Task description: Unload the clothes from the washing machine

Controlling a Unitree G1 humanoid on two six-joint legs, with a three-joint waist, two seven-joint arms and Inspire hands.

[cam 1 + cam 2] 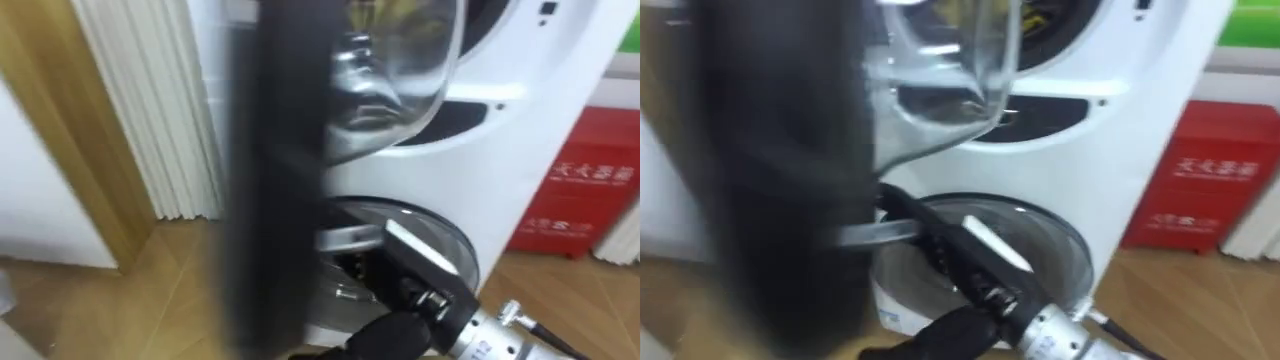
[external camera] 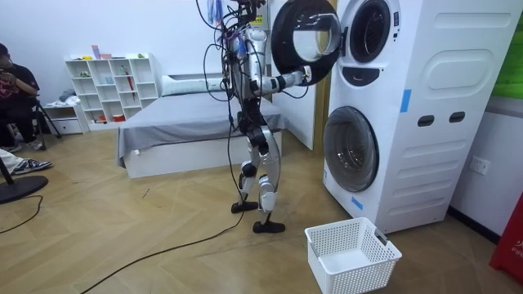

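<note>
I stand in front of two stacked white washing machines (image 2: 409,106). The upper one's round door (image 2: 304,39) is swung open towards me. In the eye views its black rim (image 1: 275,180) and glass bowl (image 1: 395,70) hang close before me. Behind the glass something yellow (image 1: 400,12) lies in the upper drum's opening. My right arm reaches up from the lower right, and my right hand (image 1: 392,335) is at the door's lower rim, its fingers open. The room view puts this hand (image 2: 306,77) at the door's edge.
The lower machine's door (image 1: 425,250) is closed. A white laundry basket (image 2: 353,253) stands on the wooden floor before the machines. To the right stands a red box (image 1: 585,185), to the left a wall and door frame (image 1: 60,150). A bed (image 2: 188,122) lies behind me and a person (image 2: 12,98) sits far off.
</note>
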